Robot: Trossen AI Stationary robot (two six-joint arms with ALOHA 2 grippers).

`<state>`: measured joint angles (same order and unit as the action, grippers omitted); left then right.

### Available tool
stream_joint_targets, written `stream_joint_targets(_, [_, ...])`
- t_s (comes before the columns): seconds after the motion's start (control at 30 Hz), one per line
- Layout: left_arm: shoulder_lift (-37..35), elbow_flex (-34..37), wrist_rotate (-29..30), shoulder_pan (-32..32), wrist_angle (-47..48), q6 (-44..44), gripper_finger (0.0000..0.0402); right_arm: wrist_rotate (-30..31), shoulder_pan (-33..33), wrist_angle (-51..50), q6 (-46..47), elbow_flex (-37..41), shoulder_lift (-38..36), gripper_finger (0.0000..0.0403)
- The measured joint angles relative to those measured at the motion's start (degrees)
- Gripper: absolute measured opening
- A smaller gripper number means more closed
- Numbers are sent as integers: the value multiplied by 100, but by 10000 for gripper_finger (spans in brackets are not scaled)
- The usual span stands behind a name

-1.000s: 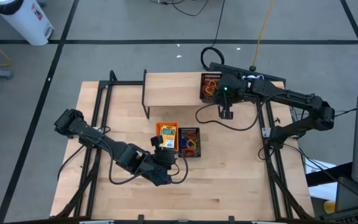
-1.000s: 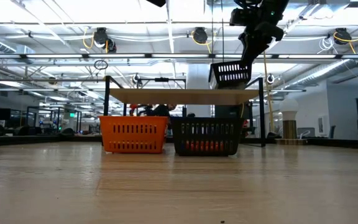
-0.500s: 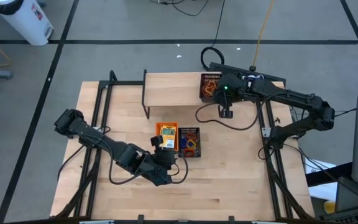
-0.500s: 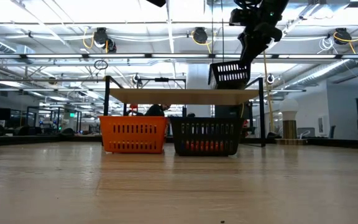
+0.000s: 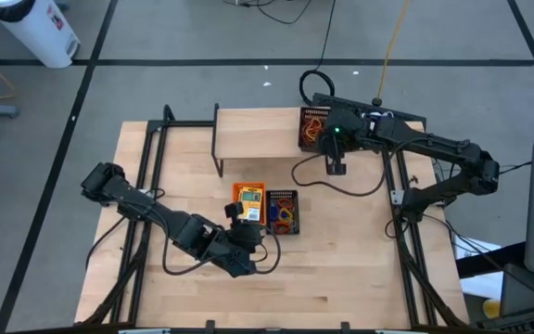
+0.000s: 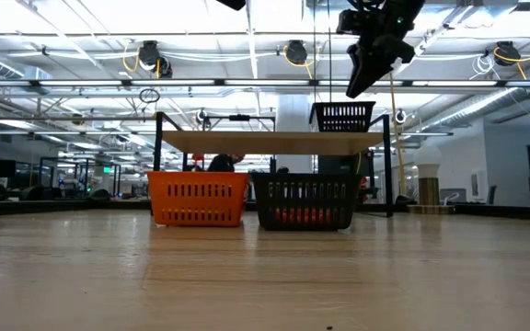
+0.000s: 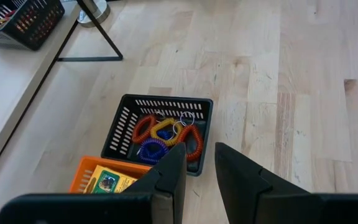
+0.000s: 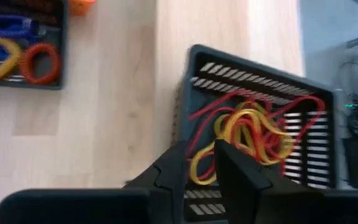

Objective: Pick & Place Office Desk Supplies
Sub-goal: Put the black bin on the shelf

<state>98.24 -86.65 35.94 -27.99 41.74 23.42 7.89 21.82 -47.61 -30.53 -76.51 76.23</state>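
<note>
A black mesh tray (image 5: 312, 128) holding yellow and red rubber bands (image 8: 253, 134) sits level on the right end of the wooden shelf riser (image 5: 258, 134). My right gripper (image 6: 357, 85) hovers just above the tray's right wall (image 8: 188, 130), fingers a little apart and clear of it. On the table stand an orange tray (image 5: 247, 199) with a yellow-green crayon box (image 7: 107, 182) and a second black mesh tray (image 7: 160, 132) of coloured loops. Above their near side my left gripper (image 7: 199, 168) hangs open by a narrow gap, nothing between its fingers.
The riser's dark legs (image 5: 218, 139) stand on the table's far half. Metal frame rails (image 5: 146, 176) run along both table sides. Bare wood lies near the front edge (image 5: 323, 278). A person (image 6: 219, 164) shows in the room behind.
My right gripper has opened and let go of the black mesh tray on the riser. The tray was tilted in its hold; it now rests level on the shelf top. The gripper has tipped slightly and stands clear above it.
</note>
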Motion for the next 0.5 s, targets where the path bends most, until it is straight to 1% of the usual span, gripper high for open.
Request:
stream_joint_targets(0.1, [0, 0, 0, 0, 2, -1, 88, 245, -11, 138, -42, 0, -1, 86])
stream_joint_targets(0.2, [0, 0, 1, 0, 2, -44, 88, 266, -77, 132, -63, 2, -60, 95])
stream_joint_targets(0.3, [0, 0, 9, 22, -28, -33, 88, 262, -292, 146, -26, 2, -175, 98])
stream_joint_targets(0.43, [0, 2, 4, 102, -327, -264, 88, 274, -867, 172, 148, 2, -445, 91])
stream_joint_targets(0.5, [0, 2, -21, 114, -209, -552, 88, 277, -1286, 217, 420, 2, -590, 86])
